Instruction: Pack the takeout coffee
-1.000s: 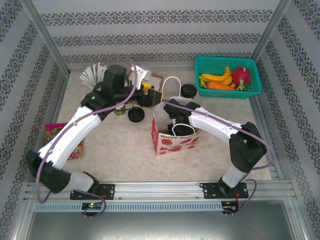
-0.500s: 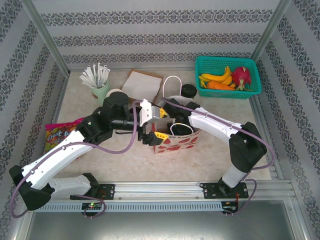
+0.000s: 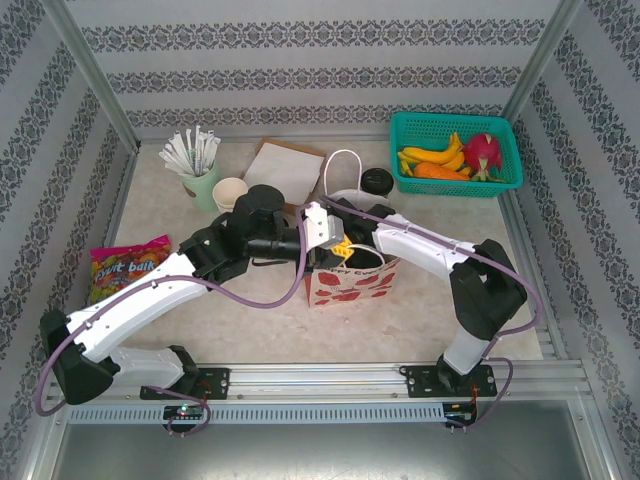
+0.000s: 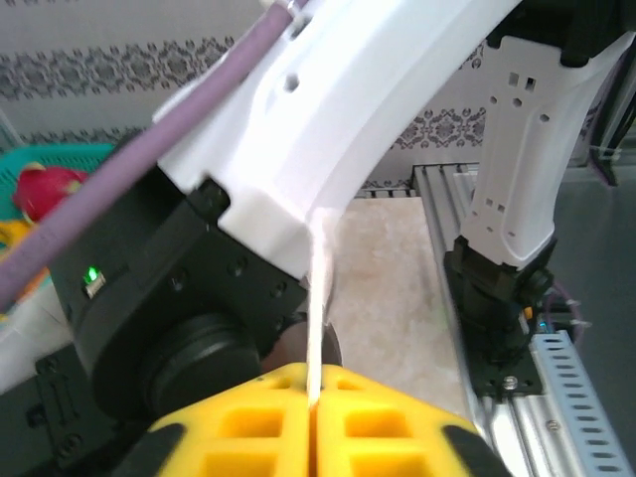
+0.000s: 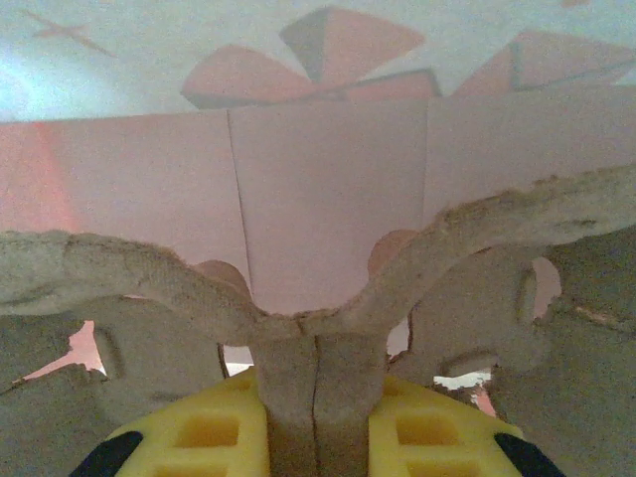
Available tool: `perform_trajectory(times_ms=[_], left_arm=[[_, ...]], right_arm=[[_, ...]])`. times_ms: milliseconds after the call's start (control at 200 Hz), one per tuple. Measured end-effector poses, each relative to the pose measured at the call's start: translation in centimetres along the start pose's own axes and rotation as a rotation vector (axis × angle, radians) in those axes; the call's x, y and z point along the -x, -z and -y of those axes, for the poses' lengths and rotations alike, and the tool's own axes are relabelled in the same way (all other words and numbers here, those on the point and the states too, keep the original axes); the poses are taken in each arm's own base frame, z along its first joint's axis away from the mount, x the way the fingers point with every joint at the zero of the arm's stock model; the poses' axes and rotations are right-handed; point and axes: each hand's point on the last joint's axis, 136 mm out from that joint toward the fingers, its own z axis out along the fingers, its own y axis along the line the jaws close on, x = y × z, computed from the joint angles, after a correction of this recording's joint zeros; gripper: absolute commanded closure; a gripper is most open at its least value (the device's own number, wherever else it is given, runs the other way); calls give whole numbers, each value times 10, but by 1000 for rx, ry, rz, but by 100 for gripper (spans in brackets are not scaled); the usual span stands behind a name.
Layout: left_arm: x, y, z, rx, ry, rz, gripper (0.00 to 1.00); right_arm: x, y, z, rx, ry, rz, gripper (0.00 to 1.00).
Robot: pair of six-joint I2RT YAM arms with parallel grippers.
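— Where do we find the takeout coffee?

— We see one black-lidded coffee cup (image 3: 377,181) standing on the desk (image 3: 250,310), just behind the paper bag (image 3: 350,285) and near the teal basket (image 3: 455,170). An open cream cup (image 3: 230,192) stands beside the cup of straws (image 3: 200,172), well apart from the bag.

— And our left end effector (image 4: 313,402)?

— Clenched. In the left wrist view its yellow fingers (image 4: 383,427) meet on the thin white handle of the bag.

— The right one?

— In the right wrist view we see the right end effector (image 5: 316,422) inside the bag, pinching the centre rib of a grey pulp carrier (image 5: 119,268), with the bag's pink wall just behind it. We cannot tell whether any cup sits in the carrier.
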Motion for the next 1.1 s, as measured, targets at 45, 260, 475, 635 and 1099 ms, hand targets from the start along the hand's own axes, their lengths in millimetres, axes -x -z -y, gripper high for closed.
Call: perform_trajectory(times_ms=[45, 260, 475, 635, 1099], left_arm=[[1, 1, -1, 7, -2, 3, 100], [3, 3, -1, 14, -4, 7, 100], [3, 3, 0, 6, 11, 9, 100], [4, 3, 1, 2, 14, 10, 100], [19, 7, -1, 9, -6, 34, 100]], right_arm=[[1, -2, 0, -1, -5, 3, 85], [9, -11, 2, -22, -11, 27, 84], [9, -28, 10, -50, -12, 38, 80], [11, -33, 9, -50, -9, 58, 55], [11, 19, -8, 23, 89, 178, 57]])
